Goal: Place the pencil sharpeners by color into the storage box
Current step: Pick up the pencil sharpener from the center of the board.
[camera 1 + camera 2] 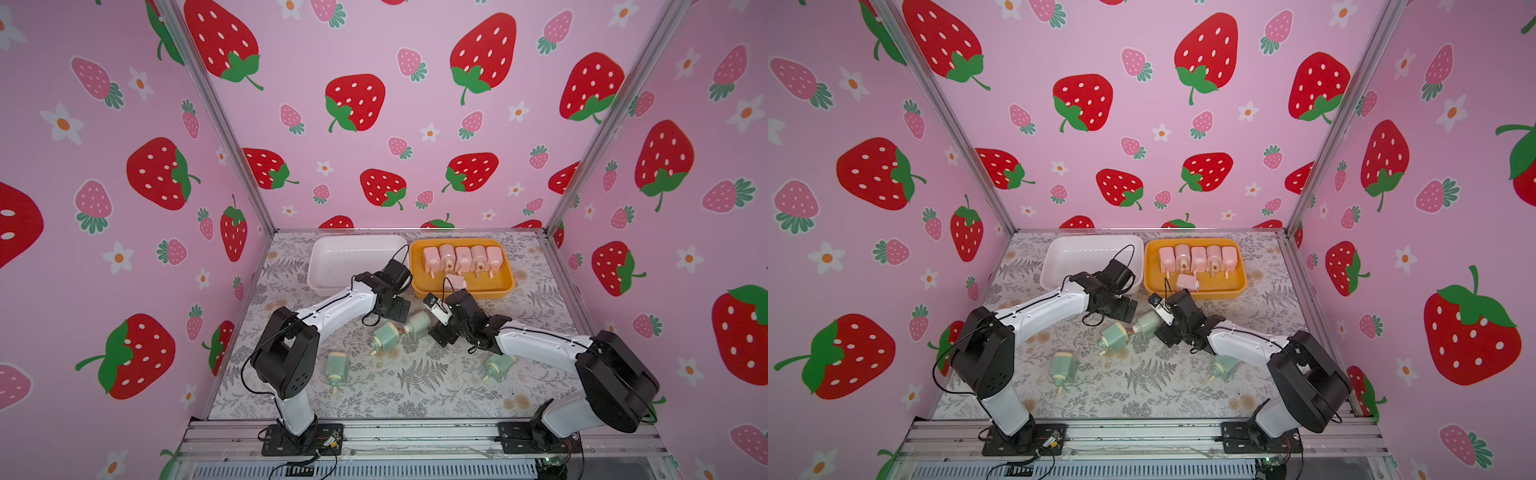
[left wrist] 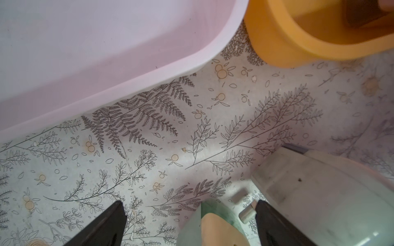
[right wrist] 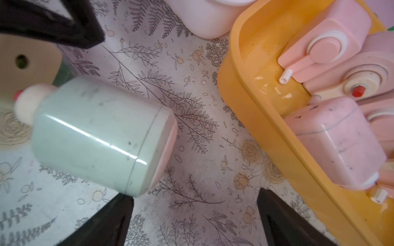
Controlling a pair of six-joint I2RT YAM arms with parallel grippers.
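Note:
Six pink pencil sharpeners [image 1: 462, 258] lie in the orange storage box [image 1: 461, 293] at the back right. The white storage box [image 1: 320, 266] beside it holds nothing. Four green sharpeners lie on the table: two mid-table [image 1: 386, 337] [image 1: 419, 324], one front left [image 1: 337, 368], one under my right arm [image 1: 498, 365]. My left gripper [image 1: 395, 309] hangs open over the middle pair. In the left wrist view a green sharpener's cream end [image 2: 213, 228] sits between the spread fingers, ungripped. My right gripper [image 3: 194, 221] is open and empty, between a green sharpener [image 3: 96, 136] and the orange box.
The two boxes stand side by side against the back wall. Both arms reach in from the front rail and nearly meet mid-table. Strawberry-print walls close in the left, right and back. The table has a fern-print cover [image 1: 415, 386].

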